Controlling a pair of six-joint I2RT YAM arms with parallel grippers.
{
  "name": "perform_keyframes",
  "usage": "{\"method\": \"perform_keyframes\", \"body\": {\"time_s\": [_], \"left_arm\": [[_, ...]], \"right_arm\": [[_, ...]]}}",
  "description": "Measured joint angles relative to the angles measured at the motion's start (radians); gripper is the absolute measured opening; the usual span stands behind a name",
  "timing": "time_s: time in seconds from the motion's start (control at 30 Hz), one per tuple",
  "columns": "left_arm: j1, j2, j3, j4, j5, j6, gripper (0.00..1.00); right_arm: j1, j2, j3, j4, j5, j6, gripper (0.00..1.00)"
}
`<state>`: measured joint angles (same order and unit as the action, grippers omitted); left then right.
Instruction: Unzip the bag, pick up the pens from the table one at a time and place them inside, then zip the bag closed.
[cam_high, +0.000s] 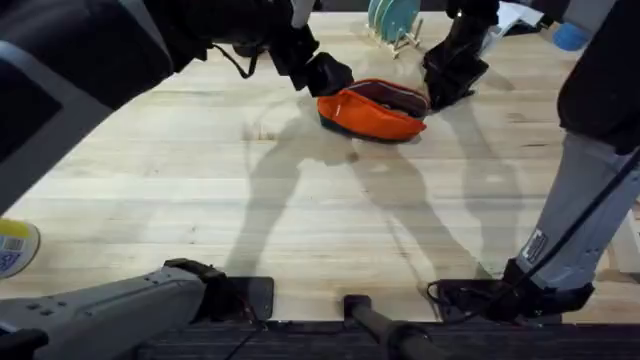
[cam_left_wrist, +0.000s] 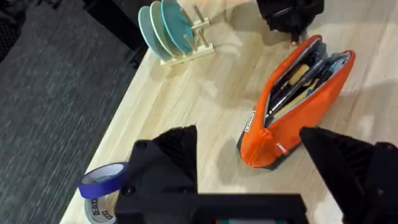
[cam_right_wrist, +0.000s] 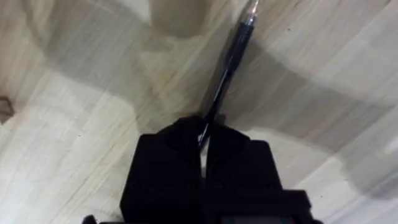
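The orange bag (cam_high: 372, 110) lies at the far middle of the table (cam_high: 300, 220), its zipper open and dark slim items showing inside (cam_left_wrist: 292, 87). My left gripper (cam_high: 325, 75) hangs open at the bag's left end; in the left wrist view its fingers (cam_left_wrist: 177, 152) spread wide on either side of that end. My right gripper (cam_high: 447, 88) is low over the table just right of the bag. In the right wrist view it (cam_right_wrist: 204, 134) is shut on a black pen (cam_right_wrist: 230, 56) that sticks out ahead over the wood.
A rack of teal plates (cam_high: 392, 20) stands behind the bag. Rolls of blue and grey tape (cam_left_wrist: 102, 183) sit near the table's far left edge, a yellow-labelled roll (cam_high: 14, 247) at the near left. A blue object (cam_high: 570, 38) lies at the back right.
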<state>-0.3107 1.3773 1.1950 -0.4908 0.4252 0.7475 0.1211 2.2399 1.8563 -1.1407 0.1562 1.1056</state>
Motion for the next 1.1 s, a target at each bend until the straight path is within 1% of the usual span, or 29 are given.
{"method": "perform_keyframes", "body": {"time_s": [0.27,0.67,0.93,1.1], "left_arm": [[0.000,0.000,0.000,0.000,0.000,0.000,0.995],[0.000,0.000,0.000,0.000,0.000,0.000,0.994],[0.000,0.000,0.000,0.000,0.000,0.000,0.993],[0.000,0.000,0.000,0.000,0.000,0.000,0.993]], "right_arm": [[-0.002,-0.047,-0.034,-0.027,0.000,-0.022,0.032],[-0.002,-0.230,-0.034,-0.082,0.000,-0.090,0.032],[0.001,-0.284,-0.034,-0.147,-0.003,-0.174,0.033],[0.019,-0.321,-0.035,-0.154,-0.003,-0.271,0.034]]}}
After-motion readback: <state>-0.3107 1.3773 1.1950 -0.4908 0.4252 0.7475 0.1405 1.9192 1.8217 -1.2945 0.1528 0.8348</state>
